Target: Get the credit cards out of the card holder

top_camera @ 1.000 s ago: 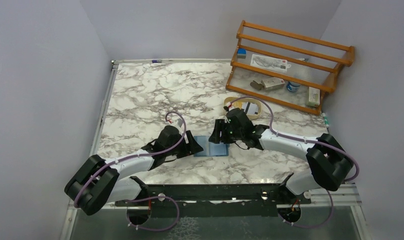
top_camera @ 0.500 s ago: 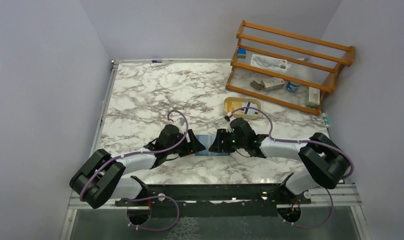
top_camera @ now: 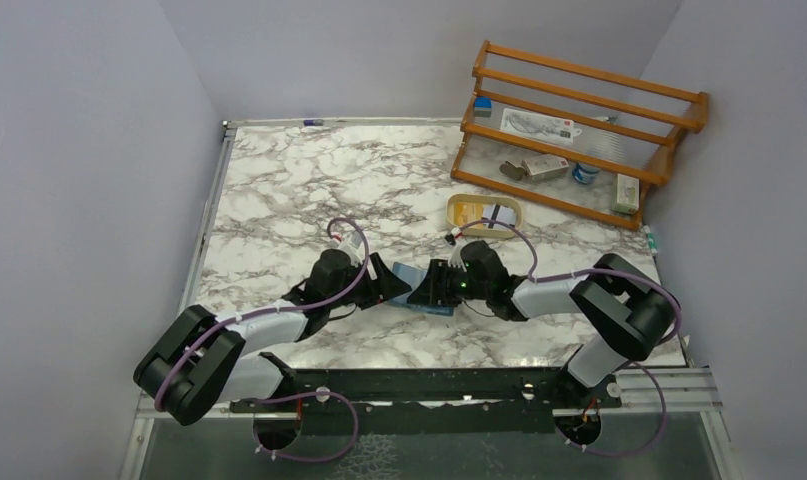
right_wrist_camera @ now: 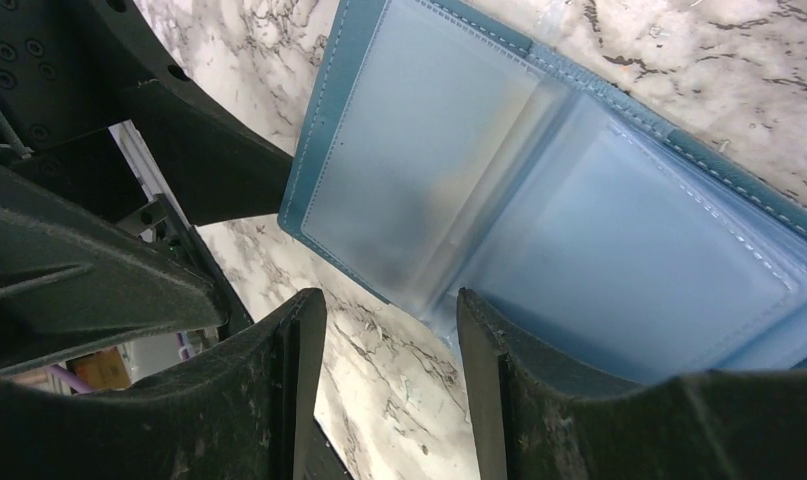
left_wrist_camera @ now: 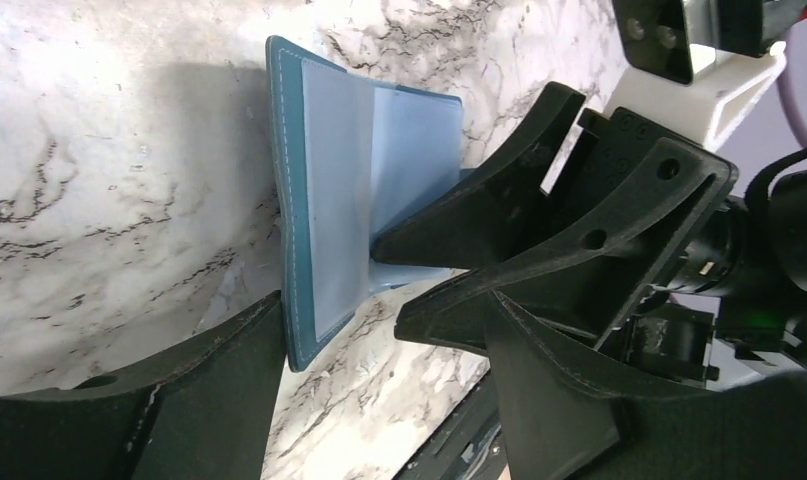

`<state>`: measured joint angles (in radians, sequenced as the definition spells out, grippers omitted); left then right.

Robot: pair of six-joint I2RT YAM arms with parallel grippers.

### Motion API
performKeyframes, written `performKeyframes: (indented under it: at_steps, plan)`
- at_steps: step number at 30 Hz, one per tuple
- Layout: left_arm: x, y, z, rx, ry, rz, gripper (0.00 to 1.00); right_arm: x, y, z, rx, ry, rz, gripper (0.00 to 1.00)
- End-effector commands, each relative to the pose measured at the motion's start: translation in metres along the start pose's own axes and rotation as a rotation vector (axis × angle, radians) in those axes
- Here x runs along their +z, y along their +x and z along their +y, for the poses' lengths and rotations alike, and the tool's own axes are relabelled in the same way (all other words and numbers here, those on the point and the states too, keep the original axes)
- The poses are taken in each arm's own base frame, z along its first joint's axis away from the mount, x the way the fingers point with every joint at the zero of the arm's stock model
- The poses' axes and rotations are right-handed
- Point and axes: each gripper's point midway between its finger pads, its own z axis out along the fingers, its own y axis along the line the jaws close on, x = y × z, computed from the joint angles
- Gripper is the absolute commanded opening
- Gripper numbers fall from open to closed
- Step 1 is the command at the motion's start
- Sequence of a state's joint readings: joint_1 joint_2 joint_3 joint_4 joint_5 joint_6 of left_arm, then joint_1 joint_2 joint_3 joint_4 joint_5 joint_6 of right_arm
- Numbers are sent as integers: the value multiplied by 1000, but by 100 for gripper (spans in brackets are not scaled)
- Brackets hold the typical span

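Note:
The teal card holder (right_wrist_camera: pixel 539 200) lies open on the marble between my two grippers, and its clear pockets show only pale blue. In the left wrist view its left flap (left_wrist_camera: pixel 324 200) stands tilted up. My left gripper (left_wrist_camera: pixel 379 335) is open, with one finger (left_wrist_camera: pixel 179 400) against the holder's teal edge. My right gripper (right_wrist_camera: pixel 389 340) is open and low at the holder's near edge, with one finger (right_wrist_camera: pixel 499 390) over a clear sleeve. From above, the holder (top_camera: pixel 411 274) is mostly hidden by both grippers. A yellow card (top_camera: pixel 466 210) and a whitish card (top_camera: pixel 499 215) lie in the tan tray (top_camera: pixel 486 199).
A wooden rack (top_camera: pixel 579 130) holding small items stands at the back right, just behind the tray. Grey walls close in the table on the left, back and right. A metal rail (top_camera: pixel 429 385) runs along the near edge by the arm bases.
My right gripper has come down and left from near the tray to the holder's edge, its jaws slightly narrower. The left gripper has pushed forward a little, and the holder's left flap now stands tilted.

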<state>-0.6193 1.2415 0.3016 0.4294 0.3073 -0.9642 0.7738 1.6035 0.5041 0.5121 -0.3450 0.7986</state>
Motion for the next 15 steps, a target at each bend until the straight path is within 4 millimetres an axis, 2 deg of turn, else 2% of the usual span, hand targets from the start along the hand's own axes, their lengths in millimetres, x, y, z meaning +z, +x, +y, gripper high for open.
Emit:
performKeyframes:
  at_steps: [1, 6, 10, 13, 15]
  plan:
    - [-4, -4, -20, -23, 102, -25, 71, -3, 40, -33, 49, 90, 115, 57]
    - [-3, -6, -20, -51, 123, -43, 68, -2, 43, -35, 53, 86, 121, 57]
    - [-3, -8, -17, -55, 109, -60, 52, -2, 46, -36, 56, 86, 125, 57]
    - [-3, -11, -11, -71, 92, -77, 37, -2, 47, -36, 53, 81, 130, 56]
    - [-3, -11, -8, -78, 84, -82, 33, -2, 48, -36, 54, 81, 132, 56]
